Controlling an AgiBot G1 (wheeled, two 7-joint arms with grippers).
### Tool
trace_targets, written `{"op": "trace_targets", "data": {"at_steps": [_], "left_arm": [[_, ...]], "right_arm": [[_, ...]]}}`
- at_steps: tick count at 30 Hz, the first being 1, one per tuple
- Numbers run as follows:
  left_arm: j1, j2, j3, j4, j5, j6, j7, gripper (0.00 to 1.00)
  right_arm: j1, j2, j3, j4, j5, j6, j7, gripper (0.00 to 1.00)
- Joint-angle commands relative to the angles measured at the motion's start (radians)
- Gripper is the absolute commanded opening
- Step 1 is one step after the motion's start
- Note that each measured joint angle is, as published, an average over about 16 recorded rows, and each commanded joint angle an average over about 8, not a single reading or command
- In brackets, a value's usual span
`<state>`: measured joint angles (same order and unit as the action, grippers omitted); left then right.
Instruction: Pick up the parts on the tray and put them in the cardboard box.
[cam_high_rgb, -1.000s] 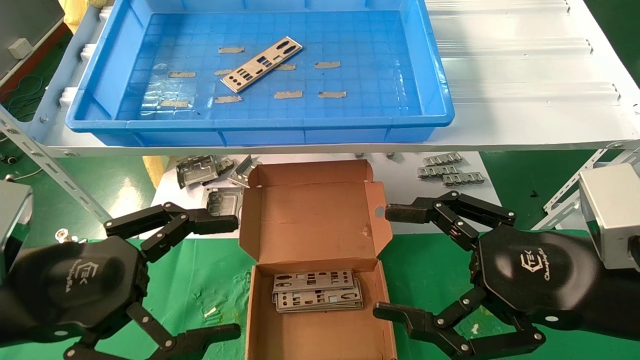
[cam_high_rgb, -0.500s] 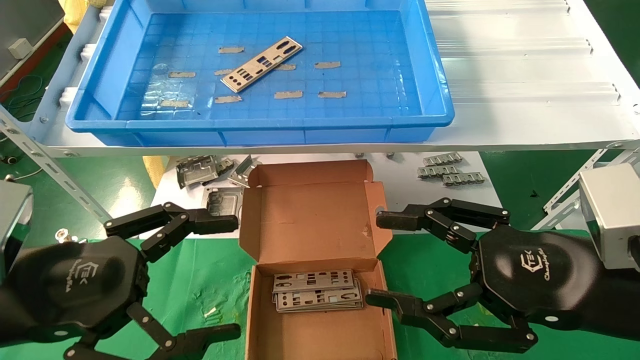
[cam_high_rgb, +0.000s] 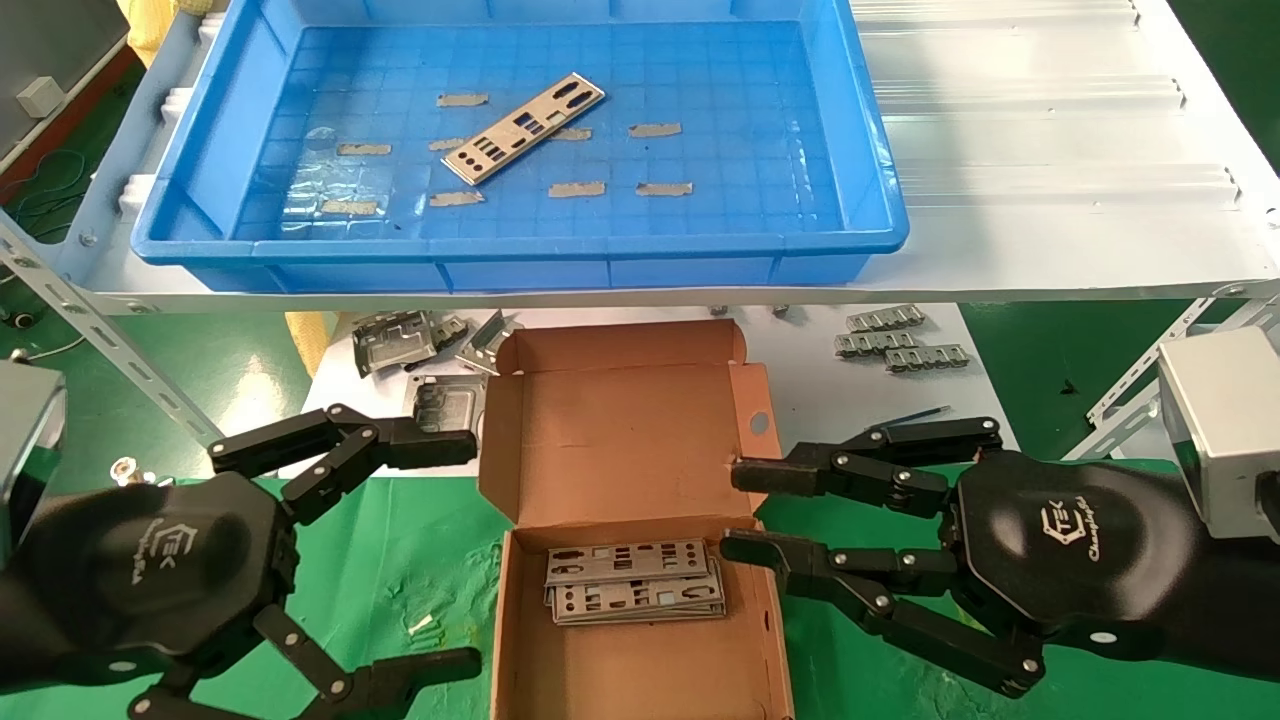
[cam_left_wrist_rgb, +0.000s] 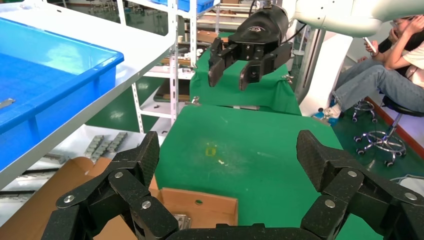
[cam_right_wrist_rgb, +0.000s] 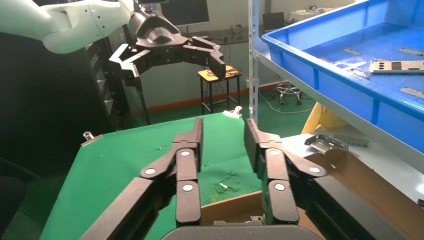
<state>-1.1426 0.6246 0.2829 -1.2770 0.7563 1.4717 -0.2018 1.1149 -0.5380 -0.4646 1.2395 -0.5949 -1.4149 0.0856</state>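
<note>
Fingers of left gripper (cam_high_rgb: 440, 550) spread wide at 9 o'clock of the cardboard box (cam_high_rgb: 640, 640), stacked parts (cam_high_rgb: 635, 592) inside it, one part (cam_high_rgb: 524, 128) at 12 o'clock on the tray (cam_high_rgb: 860, 150), right gripper (cam_high_rgb: 740, 510) at 3 o'clock, fingers narrowly apart, holding nothing

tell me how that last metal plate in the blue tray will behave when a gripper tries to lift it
The plate looks thin and lies flat on the tray floor, so fingers may struggle to get under an edge. Bare metal probably slides if nudged. Its many cut-outs suggest it is light and may flex a little.
</note>
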Motion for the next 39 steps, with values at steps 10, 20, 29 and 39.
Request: {"op": "trace_targets", "data": {"at_steps": [10, 20, 29, 39], "left_arm": [[-0.313, 0.122, 0.071, 0.154, 0.173, -0.068, -0.061, 1.0], [-0.657, 0.397, 0.219, 0.651, 0.456, -0.177, -0.01, 1.0], [-0.797, 0.581, 0.27, 1.007, 0.571, -0.391, 0.079, 1.0], [-0.835, 0.674, 0.283, 1.165, 0.601, -0.52, 0.132, 1.0]], "right_arm": [[0.0, 0.0, 0.0, 0.0, 0.0, 0.0, 0.0, 0.0], [0.0, 0.0, 0.0, 0.0, 0.0, 0.0, 0.0, 0.0], [0.0, 0.0, 0.0, 0.0, 0.0, 0.0, 0.0, 0.09], [0.0, 0.0, 0.0, 0.0, 0.0, 0.0, 0.0, 1.0]]}}
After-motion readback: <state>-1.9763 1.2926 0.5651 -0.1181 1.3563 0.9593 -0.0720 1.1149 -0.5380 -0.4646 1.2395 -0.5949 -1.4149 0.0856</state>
